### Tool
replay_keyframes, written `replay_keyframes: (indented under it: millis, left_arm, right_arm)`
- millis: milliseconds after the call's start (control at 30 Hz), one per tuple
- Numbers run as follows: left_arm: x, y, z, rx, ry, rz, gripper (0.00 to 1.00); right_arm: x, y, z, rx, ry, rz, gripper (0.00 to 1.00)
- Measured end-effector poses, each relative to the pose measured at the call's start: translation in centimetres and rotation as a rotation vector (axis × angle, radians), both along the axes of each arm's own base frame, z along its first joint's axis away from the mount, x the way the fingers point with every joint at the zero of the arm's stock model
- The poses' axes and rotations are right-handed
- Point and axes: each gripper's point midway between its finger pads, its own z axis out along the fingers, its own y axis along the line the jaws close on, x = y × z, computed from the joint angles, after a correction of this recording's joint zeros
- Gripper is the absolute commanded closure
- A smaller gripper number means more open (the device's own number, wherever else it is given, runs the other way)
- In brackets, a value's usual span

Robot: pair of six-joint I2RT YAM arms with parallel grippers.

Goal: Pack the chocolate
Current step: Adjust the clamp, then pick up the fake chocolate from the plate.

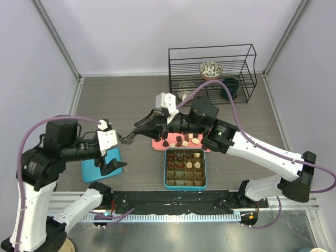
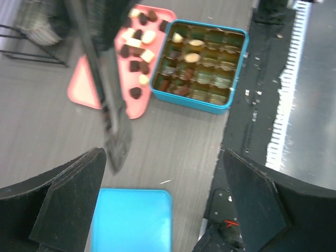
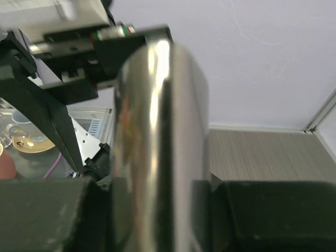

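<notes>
Steel tongs [image 3: 157,147] are clamped between the fingers [image 3: 47,215] of the right gripper [image 1: 153,125]. The left gripper [image 2: 163,191] is spread wide, empty, above a blue lid [image 2: 131,220]. Chocolate [image 1: 181,140] is scattered on the pink tray [image 1: 156,143] to the right of the right fingers, with more in the teal box [image 1: 167,169].

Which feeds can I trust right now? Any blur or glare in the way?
Top view: sharp, evenly lit, chocolates readable. Left wrist: smeared at left, tongs a dark streak, glare on the metal ledge at right. Right wrist: the tongs' shiny handle blocks the middle, out of focus, streaked with reflections.
</notes>
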Motion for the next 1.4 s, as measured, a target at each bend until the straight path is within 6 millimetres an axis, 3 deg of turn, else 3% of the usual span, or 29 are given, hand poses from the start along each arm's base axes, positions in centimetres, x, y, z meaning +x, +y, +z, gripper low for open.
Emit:
replay_keyframes:
  millis: [200, 333, 433, 500, 600, 700, 800, 1033, 1233, 1333, 1400]
  left_arm:
    - [0.4, 1.7, 3.2, 0.005, -0.144, 0.097, 0.0]
    - [1.8, 3.6, 2.9, 0.056, -0.156, 0.243, 0.0]
    - [3.2, 5.0, 0.3, 0.129, -0.095, 0.358, 0.0]
    - [4.2, 5.8, -2.6, 0.207, -0.013, 0.423, 0.0]
    - [6.0, 6.8, -7.4, 0.344, 0.13, 0.51, 0.0]
    - [8.3, 7.4, -10.6, 0.436, 0.192, 0.595, 0.0]
    - [10.5, 7.8, -11.8, 0.462, 0.175, 0.672, 0.0]
    - [14.3, 8.2, -11.8, 0.42, 0.105, 0.8, 0.0]
    - [17.2, 11.8, -15.7, 0.433, 0.249, 0.955, 0.0]
    - [18.4, 13.3, -17.4, 0.419, 0.329, 1.02, 0.0]
    - [18.7, 13.6, -18.0, 0.402, 0.347, 1.034, 0.0]
  right_arm:
    - [1.1, -0.8, -0.5, -0.027, -0.001, -0.083, 0.85]
    - [3.0, -2.0, 0.0, -0.014, -0.012, -0.214, 0.85]
    - [5.0, -3.4, -0.5, -0.017, -0.008, -0.353, 0.84]
    - [6.8, -4.5, -1.6, -0.031, 0.002, -0.469, 0.84]
    - [9.6, -6.3, -4.3, -0.082, 0.029, -0.647, 0.87]
    - [12.4, -8.5, -7.1, -0.132, 0.061, -0.815, 0.9]
    - [15.0, -10.6, -9.1, -0.16, 0.099, -0.941, 0.9]
    - [20.1, -15.3, -13.0, -0.172, 0.218, -1.147, 0.92]
    - [23.9, -17.0, -16.0, -0.16, 0.319, -1.243, 0.91]
    - [25.6, -17.4, -18.5, -0.187, 0.374, -1.283, 0.91]
    - [26.5, -17.6, -20.2, -0.205, 0.411, -1.305, 0.85]
